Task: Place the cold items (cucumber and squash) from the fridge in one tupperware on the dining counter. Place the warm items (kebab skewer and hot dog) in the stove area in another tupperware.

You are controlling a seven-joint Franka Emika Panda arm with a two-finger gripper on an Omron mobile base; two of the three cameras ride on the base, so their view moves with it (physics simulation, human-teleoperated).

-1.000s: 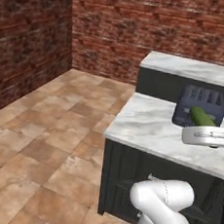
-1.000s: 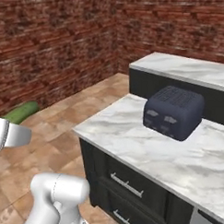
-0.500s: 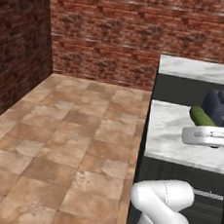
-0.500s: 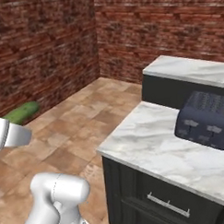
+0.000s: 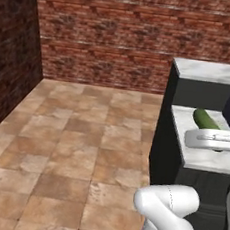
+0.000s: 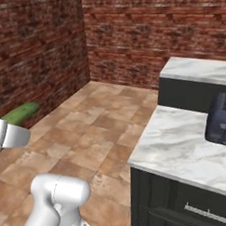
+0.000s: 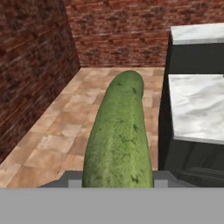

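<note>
Cucumber [image 7: 117, 135] is clamped in the gripper [image 7: 117, 183], long axis sticking straight out ahead past the fingertips; marble counter [image 7: 197, 107] sits off to the side.

From my screen the cucumber [image 7: 117, 135] looked matt and finely mottled, with a slightly rough green skin. The counter [image 6: 181, 151] had a polished white marble top with grey veining over dark, smooth cabinet fronts and a metal handle [image 6: 208, 214]. The walls [image 5: 110, 36] were rough red brick, the floor [image 5: 72, 158] matt stone-like tile. The toaster [image 6: 220, 119] seemed dark and smooth. The arm [image 5: 169, 218] was glossy white plastic.
</note>
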